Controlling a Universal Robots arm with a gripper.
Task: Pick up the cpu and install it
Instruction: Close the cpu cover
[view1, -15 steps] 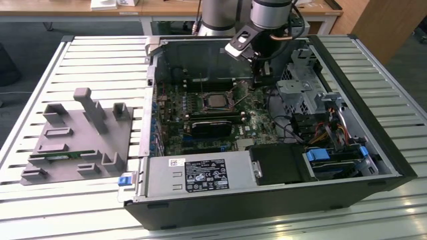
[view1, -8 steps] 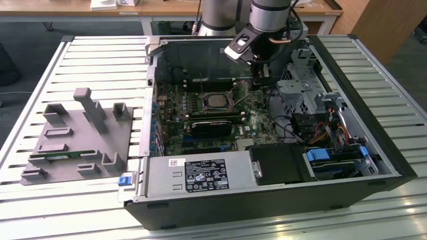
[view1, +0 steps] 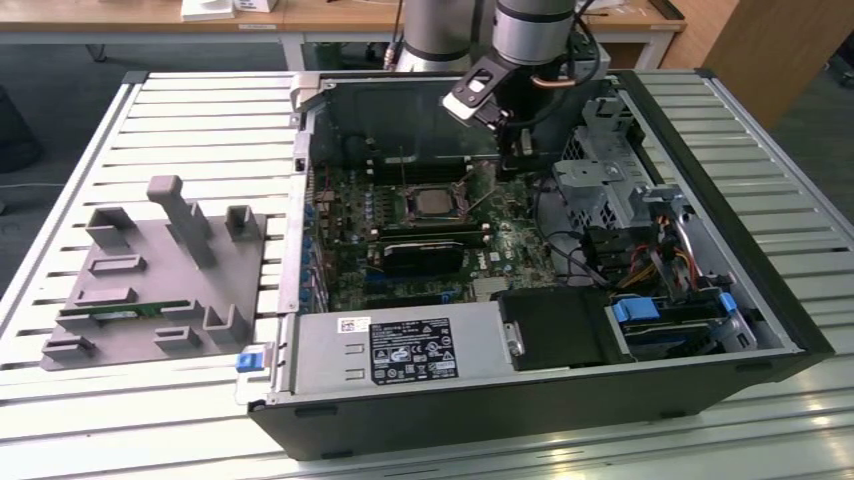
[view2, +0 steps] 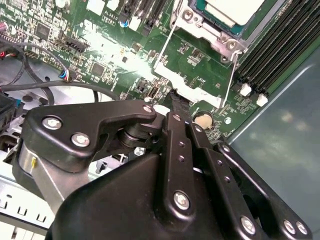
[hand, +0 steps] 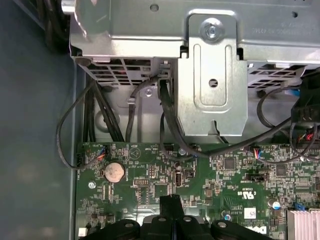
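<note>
At the exterior view's left, we saw a grey fixture tray (view1: 147, 270) lying on the slatted table (view1: 200, 120), with a thin green memory stick (view1: 127, 312) resting in its near part. To its right stood the open computer case (view1: 534, 410), its motherboard (view1: 400, 260) facing up.

The cpu (view1: 430, 200) sat in the metal-framed socket (view1: 400, 188) on the far half of the board, silver top upward. The second wrist view showed it there too (view2: 232, 9), with the frame around it.

The gripper (view1: 513, 160) hung inside the case just to the exterior view's right of the cpu and a little farther back, apart from it. In both wrist views its black fingertips (view2: 175, 98) (hand: 170, 201) were pressed together with nothing between them, low over the board near a round coin cell (hand: 113, 172). We could not tell whether the tips touched the socket's frame.

Further right stood the grey drive cage (view1: 601, 175).
</note>
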